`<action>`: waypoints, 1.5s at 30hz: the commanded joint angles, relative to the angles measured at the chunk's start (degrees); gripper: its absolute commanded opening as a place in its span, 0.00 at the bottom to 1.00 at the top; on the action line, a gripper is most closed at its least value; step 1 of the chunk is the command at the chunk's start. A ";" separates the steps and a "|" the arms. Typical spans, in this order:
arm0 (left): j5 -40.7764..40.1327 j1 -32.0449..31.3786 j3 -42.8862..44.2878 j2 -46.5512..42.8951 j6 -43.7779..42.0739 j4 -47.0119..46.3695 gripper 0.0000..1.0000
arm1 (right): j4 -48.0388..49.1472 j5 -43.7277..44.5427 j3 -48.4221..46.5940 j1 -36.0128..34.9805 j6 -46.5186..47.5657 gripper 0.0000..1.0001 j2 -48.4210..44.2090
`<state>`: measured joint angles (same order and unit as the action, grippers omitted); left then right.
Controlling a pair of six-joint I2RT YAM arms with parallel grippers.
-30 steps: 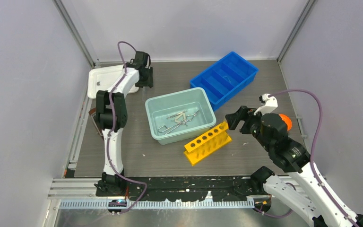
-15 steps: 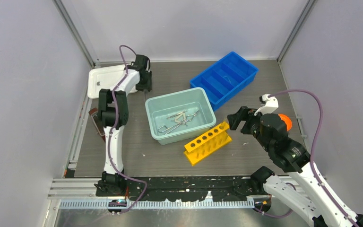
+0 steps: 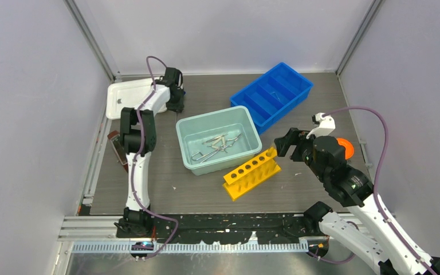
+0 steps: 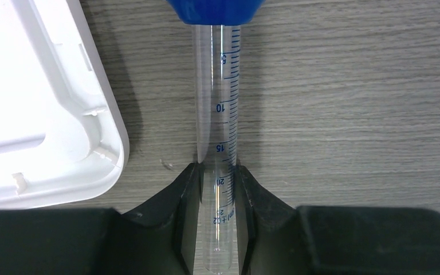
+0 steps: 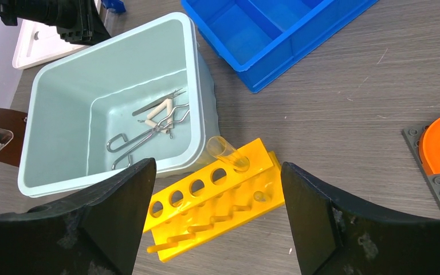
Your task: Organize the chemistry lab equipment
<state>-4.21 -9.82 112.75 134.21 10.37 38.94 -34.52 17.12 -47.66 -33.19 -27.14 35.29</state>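
A slim clear graduated tube (image 4: 220,114) with a blue base (image 4: 215,10) lies on the wooden table beside a white tray. My left gripper (image 4: 217,169) is shut on the tube near its open end, both fingers touching its sides. From above, that gripper (image 3: 175,98) is at the far left, next to the white tray (image 3: 127,96). Silvery metal tools (image 5: 149,129) lie in the pale teal tub (image 3: 186,146). My right gripper (image 5: 217,172) stands open above the yellow rack (image 5: 229,197), holding nothing.
The yellow rack (image 3: 251,173) lies in front of the tub with one clear tube (image 5: 227,152) in an end hole. A blue divided tray (image 3: 298,94) stands at the back right. An orange part (image 3: 346,148) lies at the right, a brown object (image 3: 117,146) at the left.
My left gripper's jaws have closed in onto the tube, and the left arm has shifted a little. The right arm has hardly moved.
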 commanded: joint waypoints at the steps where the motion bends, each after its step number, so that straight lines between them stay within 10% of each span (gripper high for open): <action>1: 2.12 0.19 -0.20 -6.22 0.23 -1.97 0.18 | 3.84 0.47 0.07 0.23 0.35 0.87 0.40; 32: 35.13 -2.78 -25.29 -49.22 5.44 -7.30 0.12 | 18.10 -14.65 -7.47 0.25 0.98 0.86 7.83; 45: 44.90 -13.98 -43.67 -69.52 2.28 -14.51 0.13 | 24.17 -27.04 -19.55 0.23 -18.79 0.93 22.75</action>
<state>36.29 -22.55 72.34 69.45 14.28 30.50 -16.03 -3.66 -63.33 -33.15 -38.74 54.48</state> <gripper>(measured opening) 0.272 0.921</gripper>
